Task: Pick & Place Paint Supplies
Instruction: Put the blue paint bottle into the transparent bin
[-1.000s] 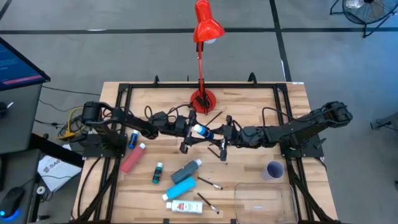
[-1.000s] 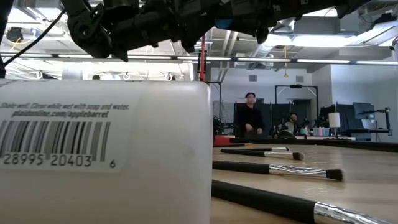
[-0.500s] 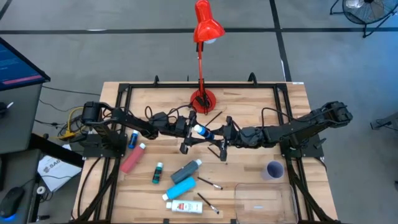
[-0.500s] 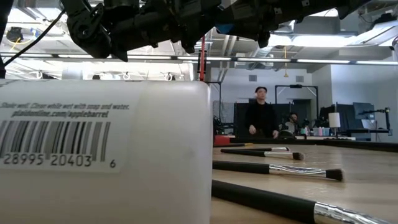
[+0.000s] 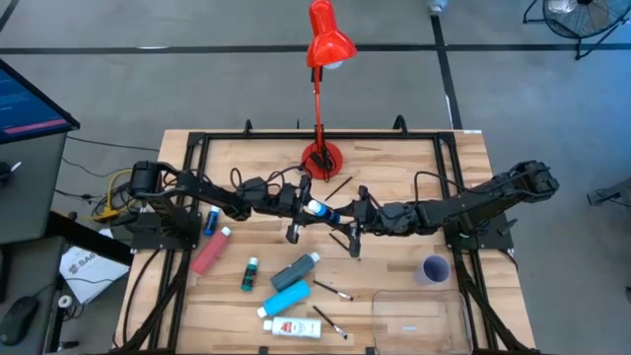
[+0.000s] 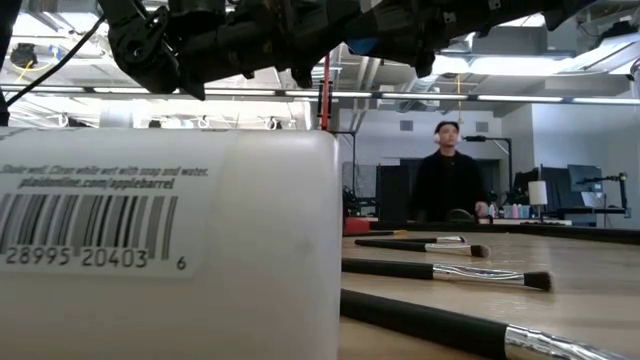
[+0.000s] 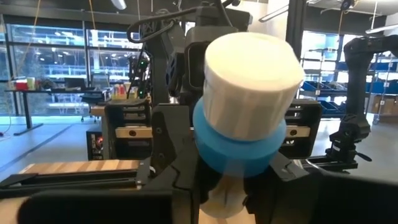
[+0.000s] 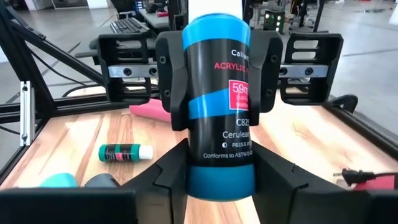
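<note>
**Near edge**
- You have a white bottle lying on its side, left of centre. In the low view its barcode label fills the near left.
- Two thin dark paintbrushes lie just right of it, one a little farther in than the other.
- Your clear tray sits at the near right corner. The lilac cup stands upright just beyond it. Every supply you can see lies on the bare wood outside both.

**Middle ground, left of centre**
- A teal tube and a grey-blue tube lie side by side, both slanted.
- A small green bottle with a white cap lies to their left.
- A pink-red tube lies farther left, with a small blue bottle just beyond it.

**Centre, lifted off the table**
- The cerulean bottle has a ribbed white cap, a bright blue body and a black label with red and white print reading "Cerulean".
- It hangs tilted, cap end up, between your two arms.
- The left gripper is clamped on it, fingers pressed to both sides of the capped end.
- The right gripper is narrowed around its base end and also holds it.

**Far**
- The red desk lamp stands at the far centre, with one more brush beside its base.
- A person stands in the room beyond the table.
</note>
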